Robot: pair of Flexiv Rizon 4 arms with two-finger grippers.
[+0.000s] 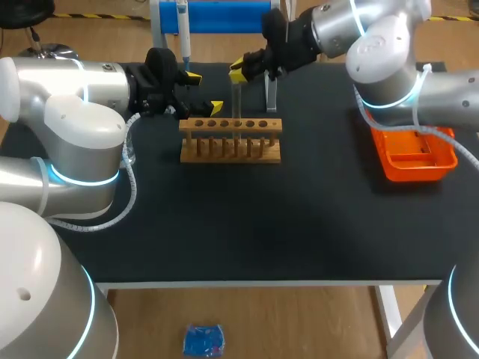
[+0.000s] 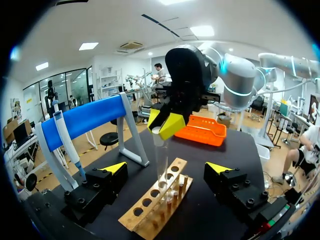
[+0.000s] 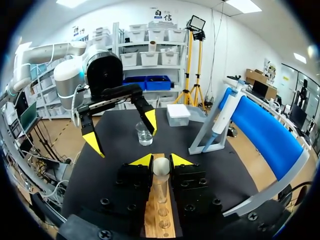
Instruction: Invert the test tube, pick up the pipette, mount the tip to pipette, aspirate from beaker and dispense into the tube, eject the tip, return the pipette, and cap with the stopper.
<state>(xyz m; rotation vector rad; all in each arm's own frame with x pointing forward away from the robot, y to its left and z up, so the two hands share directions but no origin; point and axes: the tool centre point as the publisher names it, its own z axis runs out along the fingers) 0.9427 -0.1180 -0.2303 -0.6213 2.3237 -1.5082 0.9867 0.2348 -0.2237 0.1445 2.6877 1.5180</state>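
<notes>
**Tube clamped upright at the rack by the right gripper; left gripper open and empty.**

The left gripper (image 1: 205, 92) is held wide open with nothing in it, just beside the left end of the rack (image 1: 230, 142). The pipette (image 1: 183, 34) is hung on the blue stand (image 1: 224, 15) at the table's rear, behind this gripper. The tube (image 1: 236, 101) is stood upright with its lower end at one of the rack's middle holes. It lies ahead of the left gripper, in line with the gap between the spread fingers, and is touched by neither. The upper end of the tube is pinched from both sides by the right gripper (image 3: 161, 161). An orange tray (image 1: 415, 161) is placed near the table's right edge, well apart from the rack.
</notes>
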